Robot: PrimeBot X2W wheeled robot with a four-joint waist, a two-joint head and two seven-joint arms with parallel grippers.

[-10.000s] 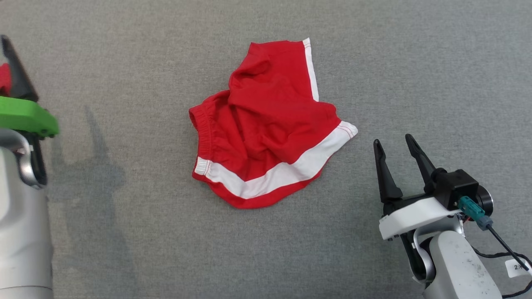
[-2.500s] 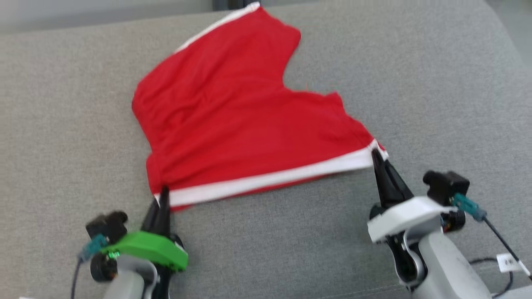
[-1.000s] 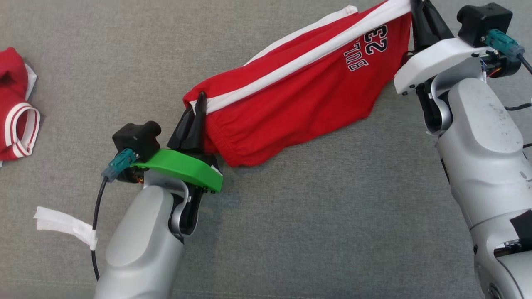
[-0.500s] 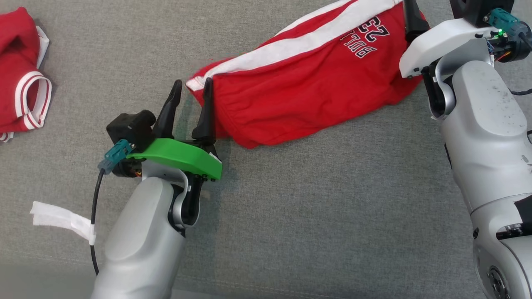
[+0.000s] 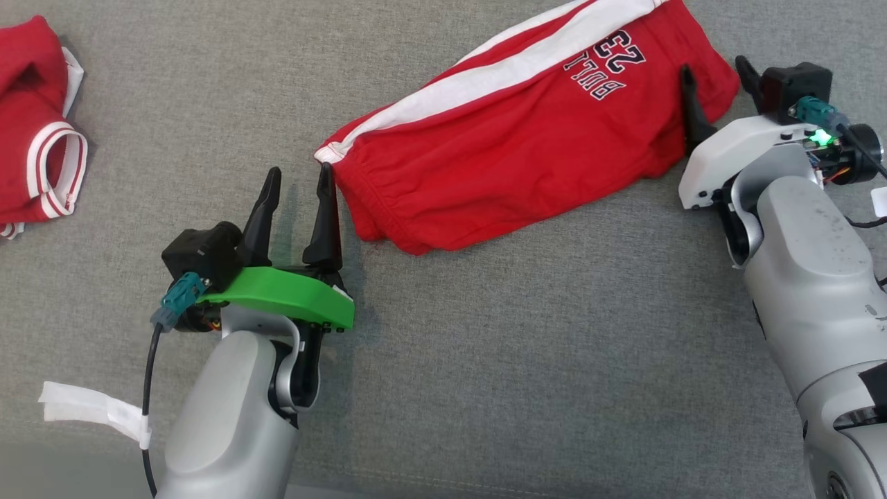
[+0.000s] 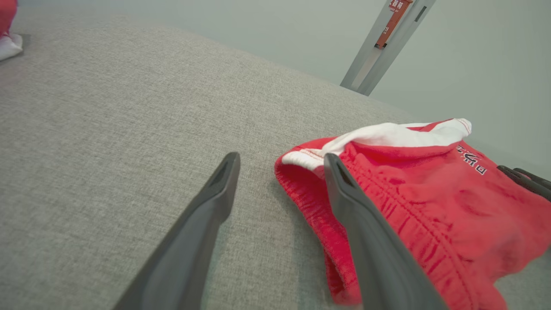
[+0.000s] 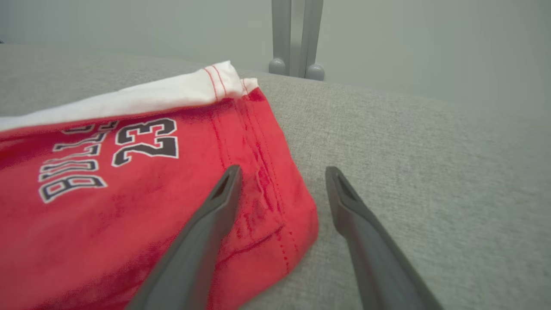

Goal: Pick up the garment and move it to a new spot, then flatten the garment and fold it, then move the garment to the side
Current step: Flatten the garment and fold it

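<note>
The garment (image 5: 513,152) is a pair of red shorts with a white side stripe and "BULLS 23" lettering, lying folded in half lengthwise on the grey fabric surface. My left gripper (image 5: 298,180) stands open just left of its waistband end, holding nothing. In the left wrist view the shorts (image 6: 409,189) lie right of my gripper (image 6: 280,161). My right gripper (image 5: 714,69) is open at the shorts' leg-hem end, its left finger over the cloth. The right wrist view shows the hem (image 7: 262,172) under the open gripper (image 7: 282,172).
Another red garment with white trim (image 5: 34,152) lies at the far left. A white strip (image 5: 90,409) hangs by my left arm's cable. The grey surface (image 5: 520,346) spreads open in front.
Both grippers opened and let go of the shorts, which settled onto the surface. Both arms drew back slightly toward me. The head camera shifted a little.
</note>
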